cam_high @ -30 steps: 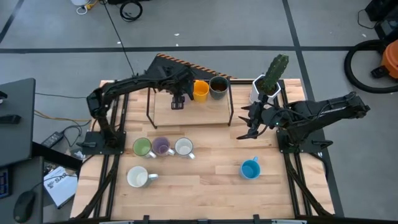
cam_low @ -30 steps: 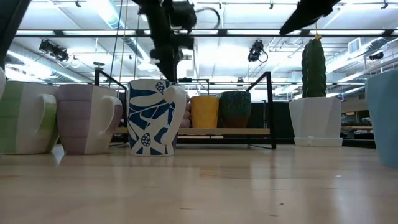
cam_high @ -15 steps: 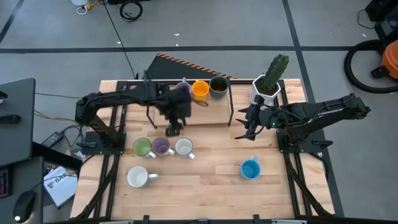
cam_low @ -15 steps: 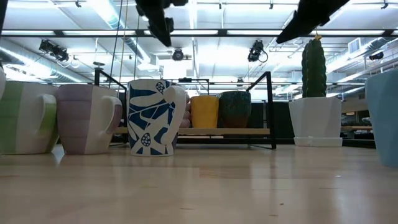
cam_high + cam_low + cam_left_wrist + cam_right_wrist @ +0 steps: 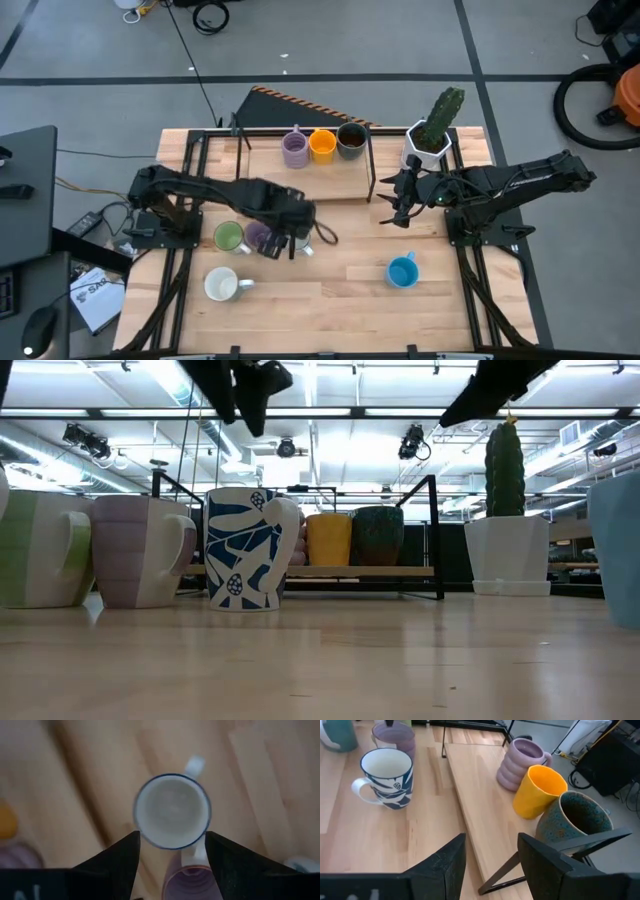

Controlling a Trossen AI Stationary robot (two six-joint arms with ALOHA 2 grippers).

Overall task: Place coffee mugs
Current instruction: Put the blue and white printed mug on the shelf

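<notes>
Three mugs stand on a raised wooden shelf (image 5: 310,180) at the far side: ribbed purple (image 5: 295,148), orange (image 5: 321,145), speckled dark teal-green. On the table stand a green mug (image 5: 226,237), a purple mug (image 5: 257,236), a white blue-patterned mug (image 5: 172,812), a plain white mug (image 5: 220,285) and a blue mug (image 5: 401,271). My left gripper (image 5: 283,243) hangs open above the patterned mug, touching nothing. My right gripper (image 5: 397,215) hovers open to the right of the shelf.
A cactus in a white faceted pot (image 5: 428,140) stands at the far right, just behind my right arm. The shelf has a black metal frame (image 5: 505,865). Bare wood lies between the patterned mug and the blue mug and along the near edge.
My left gripper has drawn back from the shelf toward the near edge, passing over the shelf's front, and now hangs over the row of mugs on the table. The ribbed purple mug, earlier hidden under the arm, stands uncovered on the shelf.
</notes>
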